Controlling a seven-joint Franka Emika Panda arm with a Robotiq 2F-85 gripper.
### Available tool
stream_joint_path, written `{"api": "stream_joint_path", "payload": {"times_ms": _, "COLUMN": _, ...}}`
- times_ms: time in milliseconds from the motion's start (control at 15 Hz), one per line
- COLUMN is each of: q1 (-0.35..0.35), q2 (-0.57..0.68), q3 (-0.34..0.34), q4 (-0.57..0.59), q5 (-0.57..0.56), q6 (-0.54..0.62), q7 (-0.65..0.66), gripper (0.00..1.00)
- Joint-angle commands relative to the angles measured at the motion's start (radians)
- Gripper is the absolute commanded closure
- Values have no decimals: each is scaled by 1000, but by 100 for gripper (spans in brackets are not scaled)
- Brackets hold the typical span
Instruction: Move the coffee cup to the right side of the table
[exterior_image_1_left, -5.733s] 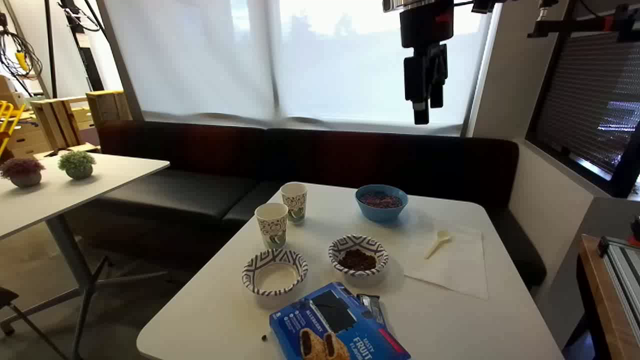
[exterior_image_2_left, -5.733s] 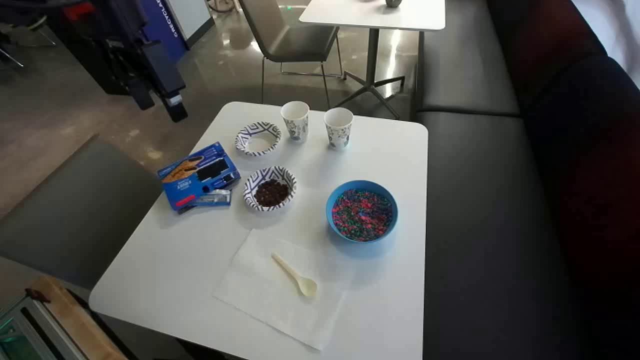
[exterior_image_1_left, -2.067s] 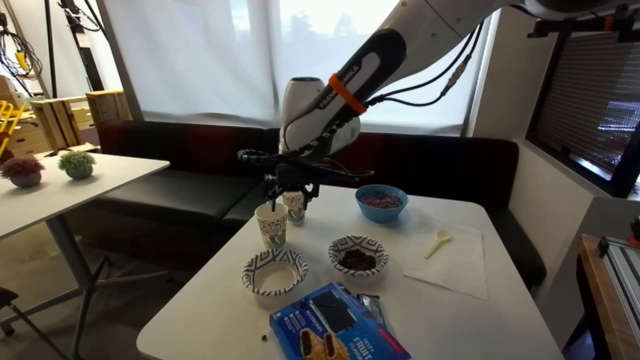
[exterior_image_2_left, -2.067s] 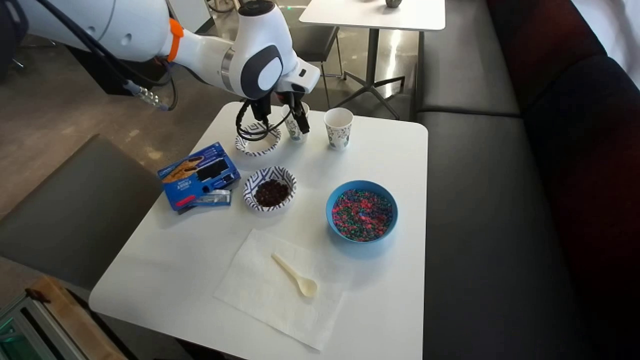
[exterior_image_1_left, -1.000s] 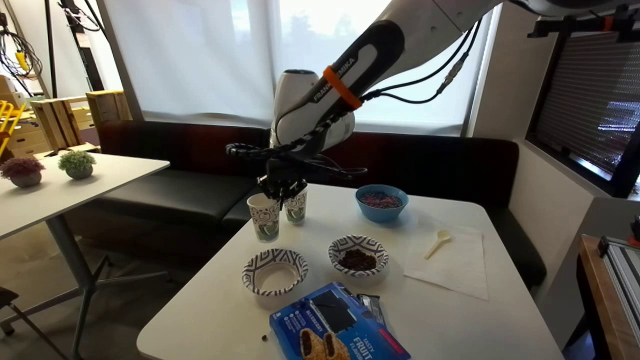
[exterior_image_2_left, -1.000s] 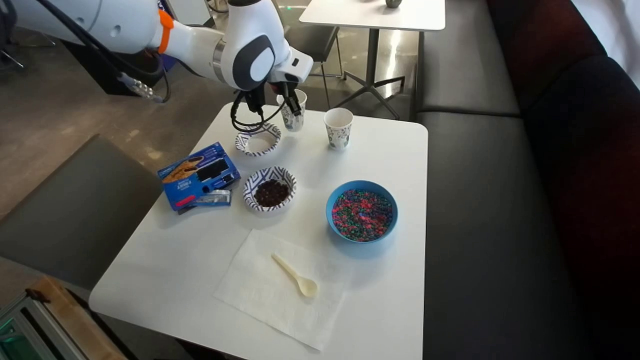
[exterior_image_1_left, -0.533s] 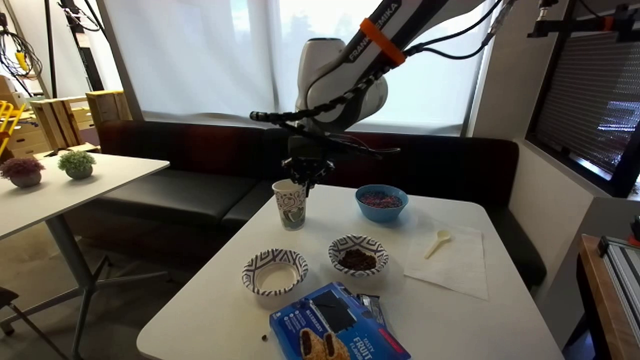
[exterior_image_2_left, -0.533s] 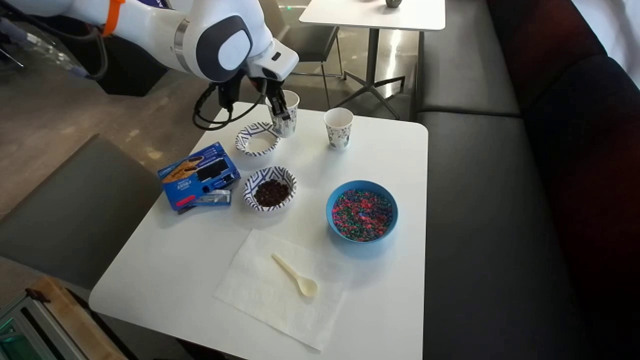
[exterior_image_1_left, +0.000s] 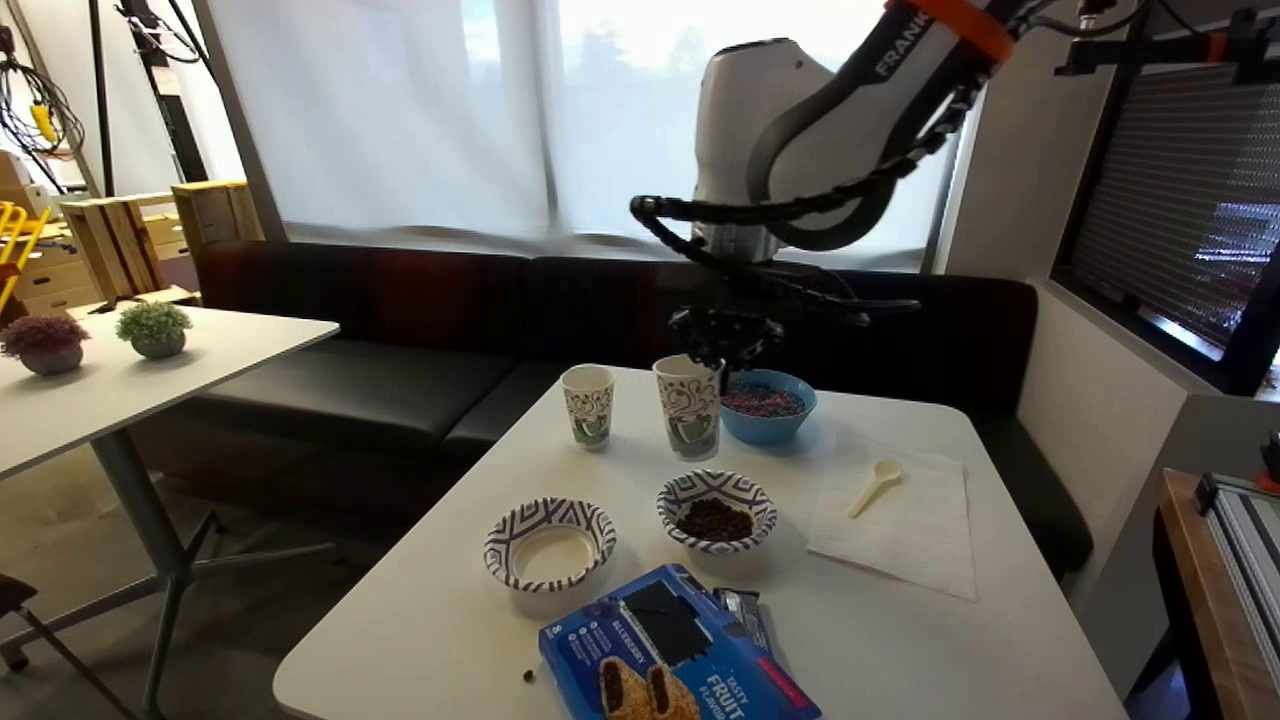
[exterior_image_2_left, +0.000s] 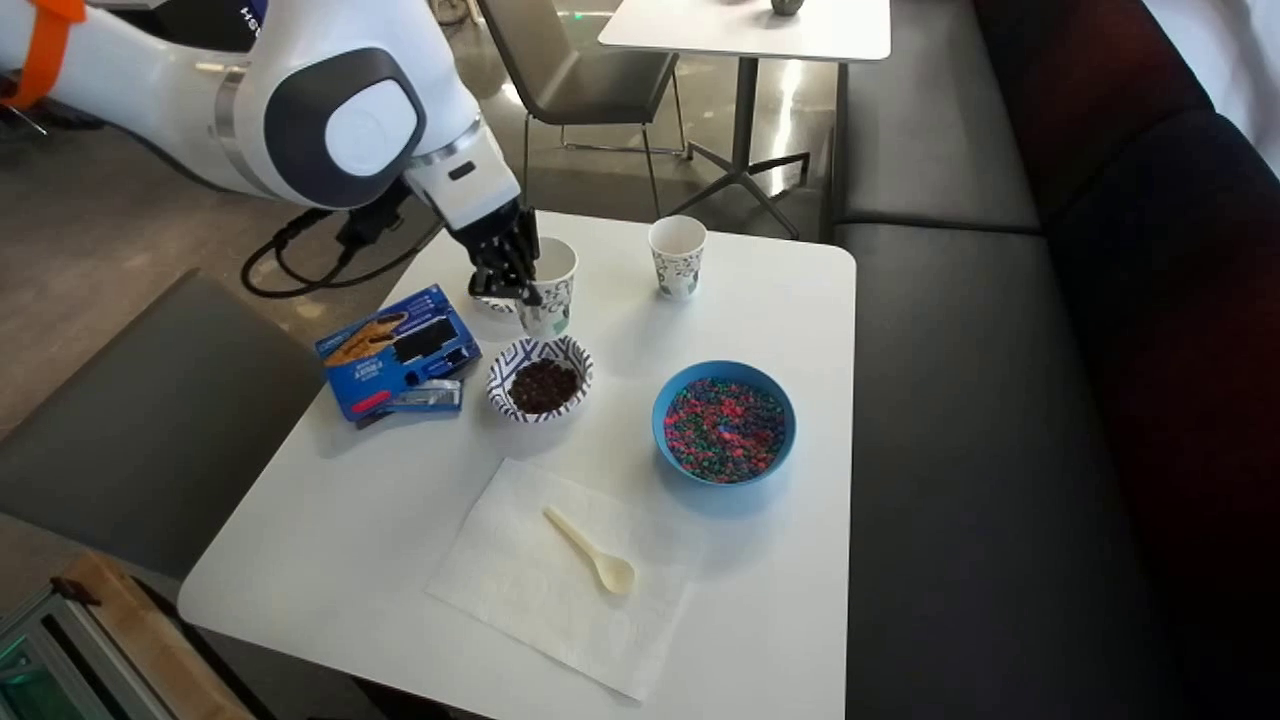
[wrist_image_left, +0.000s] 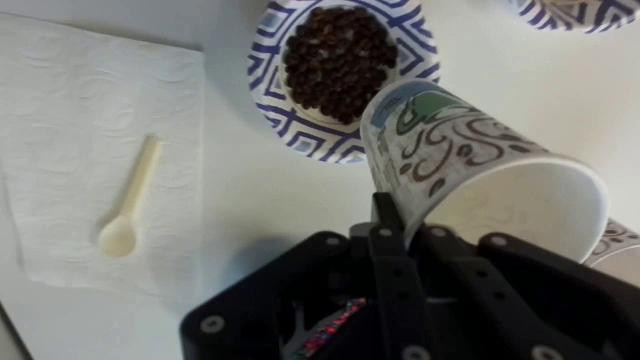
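The coffee cup, whitish paper with brown swirls and a green patch, hangs off the table in my gripper. The jaws are shut on its wall at the rim: a finger lies along the outside, while the other's tip is hidden inside the mouth. An exterior view puts the cup between a similar standing cup and the blue bowl. From another angle its base overlaps the far rim of the bean bowl. It looks roughly upright and empty.
A patterned bowl, a blue snack box and a small wrapped bar lie toward one side of the table. Opposite, a pale spoon rests on a white napkin. A dark bench runs along one edge.
My gripper came down over the cup's rim, shut on its wall and lifted it. Over the last second the cup has swung past the other cup toward the bean bowl and blue bowl.
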Motion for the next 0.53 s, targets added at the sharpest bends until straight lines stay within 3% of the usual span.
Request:
{"api": "stream_joint_path", "payload": {"times_ms": 0, "q1": 156, "q2": -157, "q3": -189, "q4": -244, "q5": -137, "q6": 65, "q7": 266, "gripper": 99}}
{"api": "stream_joint_path", "payload": {"times_ms": 267, "q1": 277, "q2": -228, "q3": -436, "q4": -363, "q5": -369, "q6": 57, "q7": 539, "gripper": 99}}
{"api": "stream_joint_path", "payload": {"times_ms": 333, "q1": 65, "q2": -176, "q3": -188, "q4": -284, "q5": -309, "q6": 30, "q7": 437, "gripper": 96}}
{"api": "stream_joint_path", "payload": {"times_ms": 467, "q1": 81, "q2": -204, "q3": -249, "q4": -326, "q5": -364, "q6": 31, "q7": 495, "gripper": 96}}
